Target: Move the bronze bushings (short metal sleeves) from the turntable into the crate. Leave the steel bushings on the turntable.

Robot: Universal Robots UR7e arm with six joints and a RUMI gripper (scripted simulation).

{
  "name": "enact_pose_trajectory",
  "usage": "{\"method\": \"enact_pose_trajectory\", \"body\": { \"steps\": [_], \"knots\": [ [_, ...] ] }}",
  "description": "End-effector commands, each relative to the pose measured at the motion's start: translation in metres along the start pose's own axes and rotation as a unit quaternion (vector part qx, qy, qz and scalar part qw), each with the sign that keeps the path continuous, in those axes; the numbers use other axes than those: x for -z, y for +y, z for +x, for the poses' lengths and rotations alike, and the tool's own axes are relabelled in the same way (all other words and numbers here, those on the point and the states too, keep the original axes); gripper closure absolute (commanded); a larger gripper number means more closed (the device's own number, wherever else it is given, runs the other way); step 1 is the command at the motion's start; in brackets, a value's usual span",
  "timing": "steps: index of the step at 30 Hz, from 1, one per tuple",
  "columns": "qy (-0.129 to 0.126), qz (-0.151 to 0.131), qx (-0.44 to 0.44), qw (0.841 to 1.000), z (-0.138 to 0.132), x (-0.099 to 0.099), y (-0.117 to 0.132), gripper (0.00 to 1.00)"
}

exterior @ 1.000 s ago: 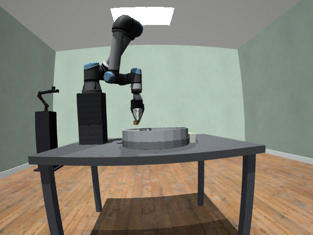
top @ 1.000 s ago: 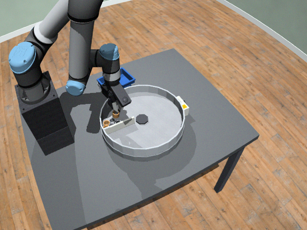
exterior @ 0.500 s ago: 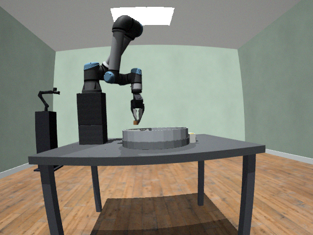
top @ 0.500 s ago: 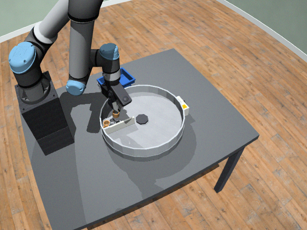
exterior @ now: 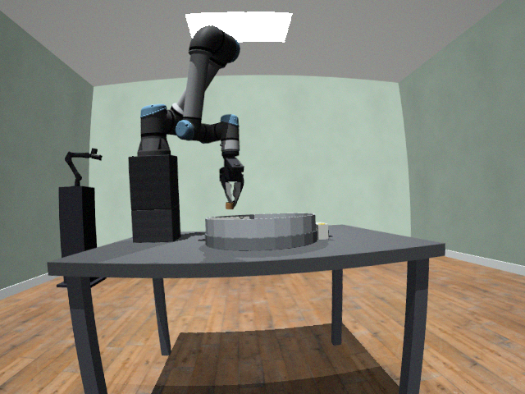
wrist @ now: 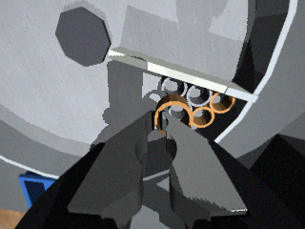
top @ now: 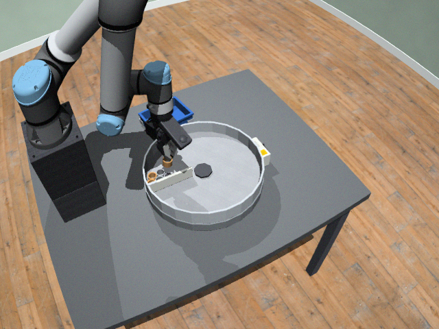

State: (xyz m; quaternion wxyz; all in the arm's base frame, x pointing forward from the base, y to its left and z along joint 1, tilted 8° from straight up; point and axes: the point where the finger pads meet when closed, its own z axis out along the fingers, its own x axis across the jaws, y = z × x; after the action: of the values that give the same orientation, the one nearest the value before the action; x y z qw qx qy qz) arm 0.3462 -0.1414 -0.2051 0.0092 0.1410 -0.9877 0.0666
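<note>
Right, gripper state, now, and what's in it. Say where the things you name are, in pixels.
Black two-jaw gripper [top: 168,158] [exterior: 230,203] [wrist: 157,112]: closed, holding one short orange-bronze ring-shaped bushing [top: 167,163] [exterior: 229,206] [wrist: 173,102] by its wall, above the round grey turntable [top: 226,177] [exterior: 260,231] [wrist: 43,91].

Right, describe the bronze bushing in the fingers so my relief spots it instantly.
Inside the round turntable's wall, a pale divider pens the bushings. Just above them hangs this orange-brown ring, pinched by its wall. The other bronze ones sit below, ungripped.
</note>
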Motion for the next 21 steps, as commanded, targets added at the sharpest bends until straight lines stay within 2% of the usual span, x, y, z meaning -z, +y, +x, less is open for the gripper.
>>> {"method": "enact_pose_trajectory", "body": {
  "steps": [1, 12, 21],
  "knots": [
    [0.000, -0.001, 0.050, 0.999, -0.007, -0.002, 0.002, 1.00],
    [-0.001, -0.001, 0.137, 0.991, -0.018, -0.003, 0.006, 1.00],
    [-0.002, -0.002, 0.251, 0.968, -0.032, -0.004, 0.013, 1.00]
  ]
}}
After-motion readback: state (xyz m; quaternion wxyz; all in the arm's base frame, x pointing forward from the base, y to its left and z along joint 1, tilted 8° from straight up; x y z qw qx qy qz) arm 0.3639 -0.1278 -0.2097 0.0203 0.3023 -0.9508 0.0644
